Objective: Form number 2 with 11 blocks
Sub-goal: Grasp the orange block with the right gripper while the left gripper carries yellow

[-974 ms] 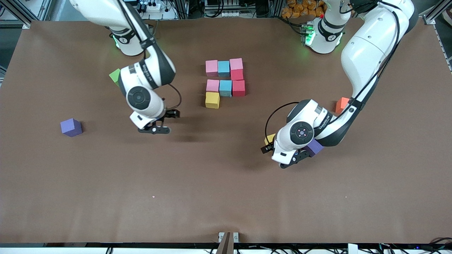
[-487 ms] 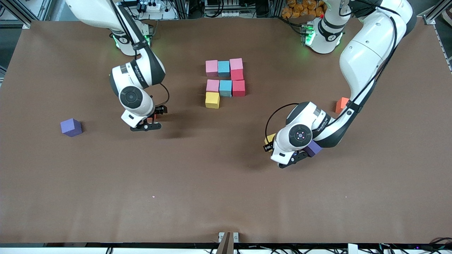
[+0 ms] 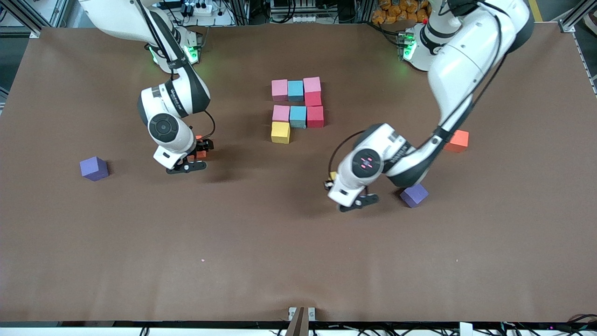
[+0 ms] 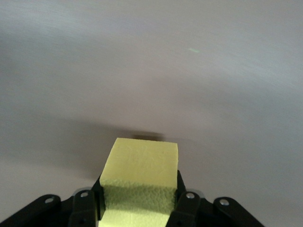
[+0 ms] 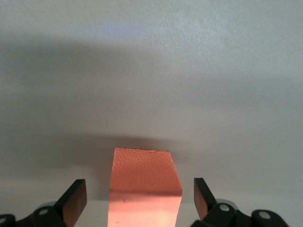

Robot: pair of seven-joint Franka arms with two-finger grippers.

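Left gripper (image 4: 137, 208) clamps light foam yellow block (image 4: 139, 179) by flat sides; right gripper (image 5: 139, 198) wide around orange block (image 5: 144, 189).

A wide brown table (image 3: 298, 261) fills the view, its matte surface evenly lit with soft shadows. Along its top edge run aluminium frame rails (image 3: 28, 18), a white power strip (image 3: 201, 8) with cables, and a heap of orange items (image 3: 396, 10). Green light glows there.

Bare table (image 3: 261, 242) lies nearer the camera than the stacked blocks (image 3: 297, 108); two purple cubes (image 3: 93, 168) (image 3: 413, 195) flank it.
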